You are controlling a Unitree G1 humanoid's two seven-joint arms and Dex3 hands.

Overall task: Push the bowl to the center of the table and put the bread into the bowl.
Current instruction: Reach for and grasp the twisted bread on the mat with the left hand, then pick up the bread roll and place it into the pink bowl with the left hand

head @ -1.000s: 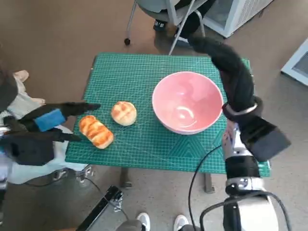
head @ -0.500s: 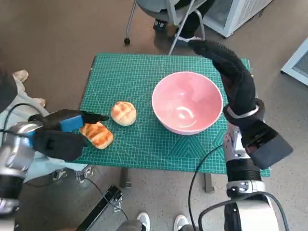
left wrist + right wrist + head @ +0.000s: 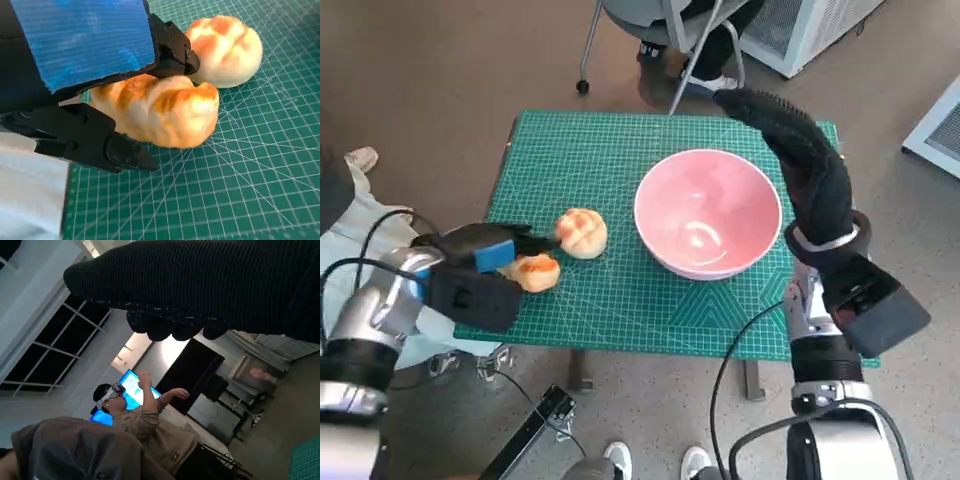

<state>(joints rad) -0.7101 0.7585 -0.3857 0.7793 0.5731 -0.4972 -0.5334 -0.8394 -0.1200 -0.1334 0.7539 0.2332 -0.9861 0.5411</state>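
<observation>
Since a second ago the left hand (image 3: 485,262) has slid in over the long bread (image 3: 160,110) and now straddles it, fingers either side; whether it truly grips I cannot tell; the round bun (image 3: 581,232) touches its fingertips; the bowl (image 3: 708,212) sits beside the raised, empty right hand (image 3: 800,165); lifting comes next.

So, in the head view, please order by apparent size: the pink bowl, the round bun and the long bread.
1. Pink round bowl, clearly the largest.
2. Round golden bun.
3. Long golden bread, though the left hand covers part of it, so its place after the bun is unsure.
</observation>
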